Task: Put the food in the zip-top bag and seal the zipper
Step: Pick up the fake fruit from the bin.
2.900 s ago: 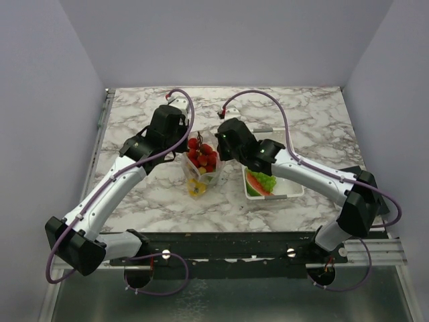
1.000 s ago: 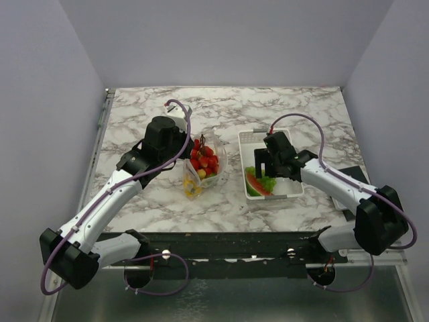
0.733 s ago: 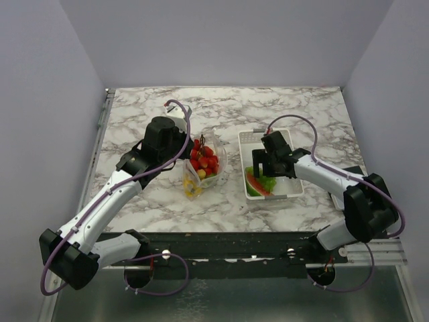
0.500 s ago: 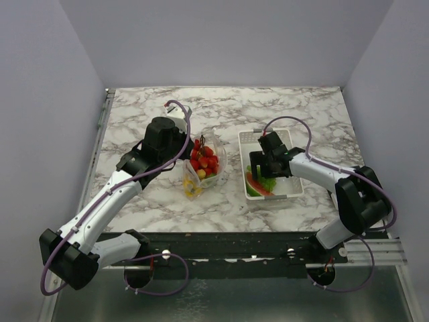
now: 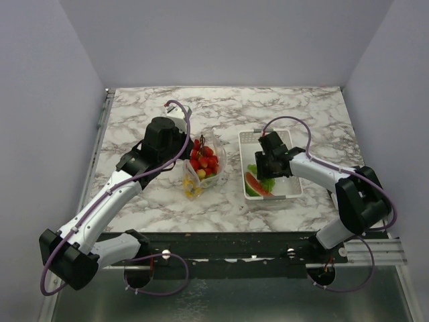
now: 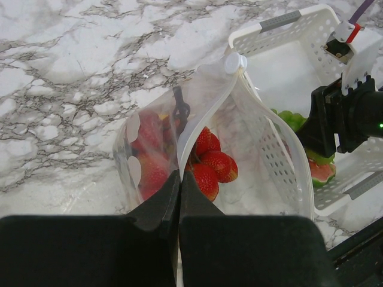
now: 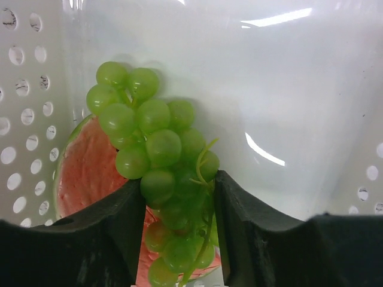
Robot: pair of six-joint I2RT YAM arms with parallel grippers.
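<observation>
Gripped the green grapes (image 7: 155, 149) in the basket (image 7: 299, 89) with the right gripper (image 7: 179, 197); pinched the zip-top bag (image 6: 245, 125) with the left gripper (image 6: 179, 179).
Closed the right fingers partway, pads touching the cluster on both sides, above the watermelon slice (image 7: 90, 173) in the basket's near-left corner. Clamped the left fingers tight on the zipper (image 6: 202, 116) at the rim, bag upright on the marble table (image 5: 134, 114) just left of the basket, mouth gaping, strawberries (image 6: 209, 164) and a yellow piece (image 5: 193, 190) inside.
</observation>
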